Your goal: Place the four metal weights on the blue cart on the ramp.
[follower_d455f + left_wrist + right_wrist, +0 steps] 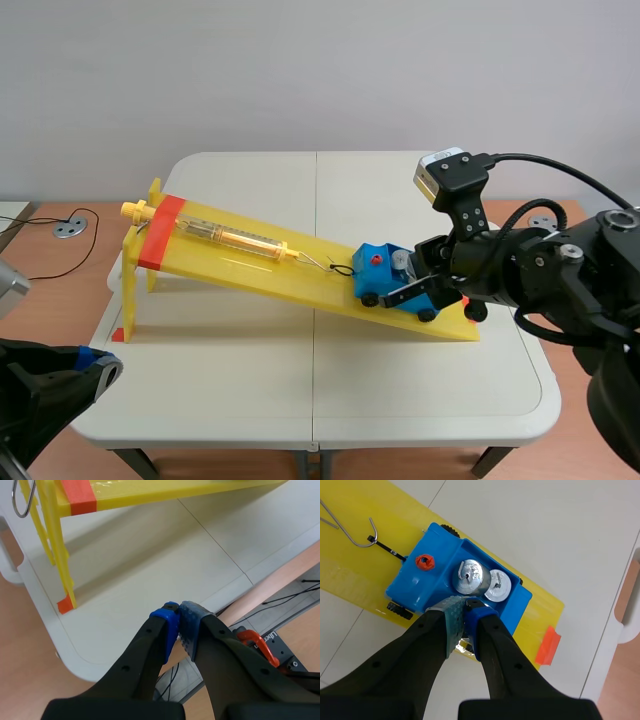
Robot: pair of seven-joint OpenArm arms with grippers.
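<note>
The blue cart (382, 273) sits at the low end of the yellow ramp (290, 280), held by a wire hook (357, 535). In the right wrist view the cart (422, 582) carries two metal weights, one taller (470, 576) and one lower (498, 585), side by side in its tray. My right gripper (465, 611) is shut with nothing between its fingers, its tips just over the cart's near rim beside the weights. Anything under the fingers is hidden. My left gripper (177, 622) is shut and empty, hanging off the table's near left corner (95, 362), far from the cart.
A yellow spring scale (235, 238) lies along the ramp's upper half, linked to the cart. Orange tape (160, 232) bands the ramp's raised end, which stands on thin yellow legs (62, 565). An orange stop (549, 646) marks the ramp's foot. The white table (300, 370) surrounds the ramp.
</note>
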